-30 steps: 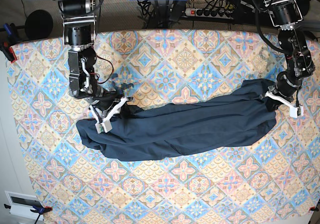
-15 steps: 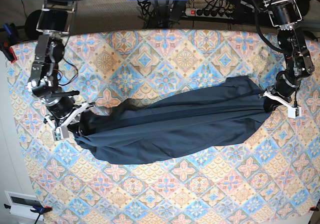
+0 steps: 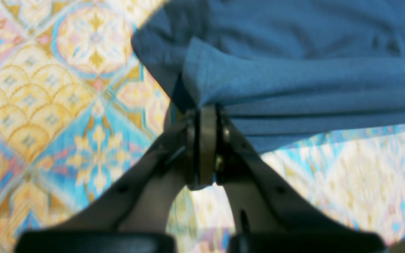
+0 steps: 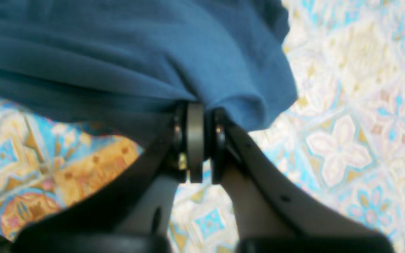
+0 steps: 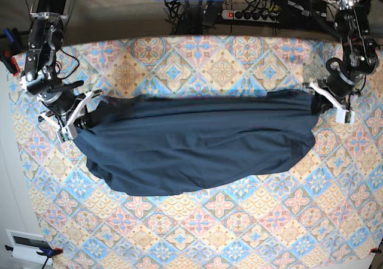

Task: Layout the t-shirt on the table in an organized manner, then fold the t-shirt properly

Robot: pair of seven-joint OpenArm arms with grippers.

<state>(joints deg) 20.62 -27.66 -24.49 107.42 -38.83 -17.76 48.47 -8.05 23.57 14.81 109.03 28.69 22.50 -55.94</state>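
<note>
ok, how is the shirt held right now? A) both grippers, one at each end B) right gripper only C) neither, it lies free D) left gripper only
A: in the base view the t-shirt stretches across the table between the left gripper and the right gripper, and each wrist view shows jaws shut on a pinch of navy fabric.

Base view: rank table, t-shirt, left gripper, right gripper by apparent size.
1. table
2. t-shirt
3. left gripper and right gripper: look alike, no ranking; each is shut on a shirt end.
</note>
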